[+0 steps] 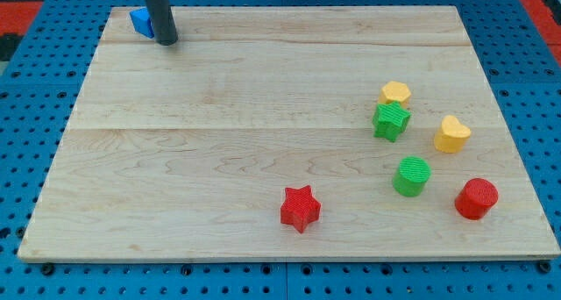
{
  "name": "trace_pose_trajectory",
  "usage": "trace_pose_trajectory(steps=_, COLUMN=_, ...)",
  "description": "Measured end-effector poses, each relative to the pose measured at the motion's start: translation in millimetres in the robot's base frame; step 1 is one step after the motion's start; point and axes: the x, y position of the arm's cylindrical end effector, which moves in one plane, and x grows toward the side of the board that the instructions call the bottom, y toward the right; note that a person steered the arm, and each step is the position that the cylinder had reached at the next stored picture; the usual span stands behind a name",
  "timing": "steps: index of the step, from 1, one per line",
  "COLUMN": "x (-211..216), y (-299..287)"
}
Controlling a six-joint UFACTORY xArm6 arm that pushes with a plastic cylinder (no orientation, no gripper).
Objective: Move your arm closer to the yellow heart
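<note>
The yellow heart (451, 134) lies on the wooden board (219, 142) at the view's right. My tip (167, 41) rests on the board near its top left corner, far to the left of and above the heart. A blue block (140, 21), partly hidden by the rod, sits just left of my tip.
A yellow hexagon-like block (395, 93) and a green star (391, 120) sit left of the heart. A green cylinder (411, 176) and a red cylinder (476, 198) lie below it. A red star (300, 208) lies at the bottom middle.
</note>
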Motion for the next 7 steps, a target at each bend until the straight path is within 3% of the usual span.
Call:
trace_pose_trajectory(steps=4, x=5.0, y=-17.0)
trace_pose_trajectory(steps=5, x=11.8, y=2.6)
trace_pose_trajectory(steps=7, x=29.5, y=168.3)
